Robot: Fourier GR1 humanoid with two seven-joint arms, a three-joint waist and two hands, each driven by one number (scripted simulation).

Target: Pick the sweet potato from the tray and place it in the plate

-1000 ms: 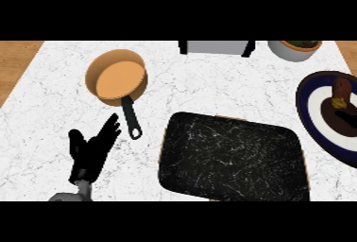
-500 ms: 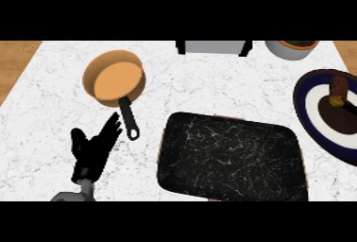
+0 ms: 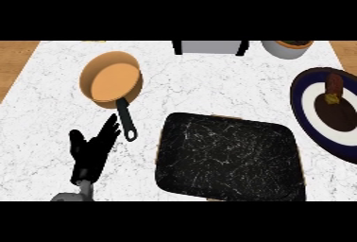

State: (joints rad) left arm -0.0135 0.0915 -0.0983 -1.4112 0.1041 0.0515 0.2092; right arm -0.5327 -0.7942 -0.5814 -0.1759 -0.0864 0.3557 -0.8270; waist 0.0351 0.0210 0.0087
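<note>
White marble counter (image 3: pixel 209 90) is filling the steep downward view you are getting, with brown wood (image 3: pixel 14 61) showing past its left and right edges. An orange pan (image 3: pixel 111 80) is sitting at the upper left, its black handle pointing down. A black tray (image 3: pixel 230 156) is lying at lower centre. A grey box (image 3: pixel 209 47) and a grey pot (image 3: pixel 286 48) are standing along the far edge. The reddish-brown sweet potato (image 3: pixel 335 84) is lying on the blue-rimmed plate (image 3: pixel 311 113) at the right edge, well apart from the tray. Your left hand (image 3: pixel 89 149) is resting at the lower left, fingers straight and spread, tips near the handle's end.
</note>
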